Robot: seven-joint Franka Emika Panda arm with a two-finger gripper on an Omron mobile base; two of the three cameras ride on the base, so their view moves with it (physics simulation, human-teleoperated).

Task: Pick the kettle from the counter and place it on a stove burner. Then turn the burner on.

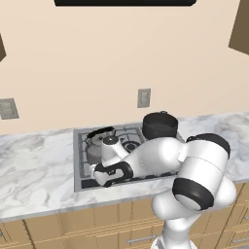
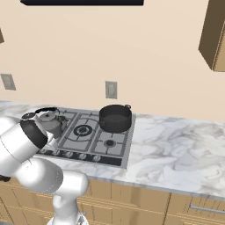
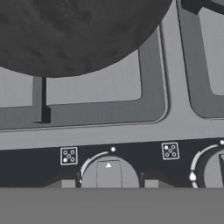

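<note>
Here the marbled counter (image 1: 39,170) runs along the beige wall, wood cabinet fronts (image 2: 145,200) below it and the steel cooktop (image 2: 125,147) set into its top. The white arm (image 1: 160,155) reaches from the base down over the front left part of the cooktop, its hand low above the strip of control knobs.

On the back right burner stands the black round pot (image 2: 115,117). The grey kettle (image 1: 99,143) sits on the grate at the front left of the cooktop, upright, its black arched handle over the lid; the arm's wrist passes just in front of it. In the hand view its rounded dark underside (image 3: 74,30) looms above the grey grate (image 3: 151,87), with the burner cap itself hidden.

A wall socket (image 1: 143,97) sits on the wall behind the stove.

Smallest is the round knob (image 3: 108,173) on the black control strip, a white pointer mark at its top. One of the fingers (image 3: 68,183) stands on either side of it, close against its edges. They are partly closed around the knob; whether they actually press on it I cannot tell.
</note>
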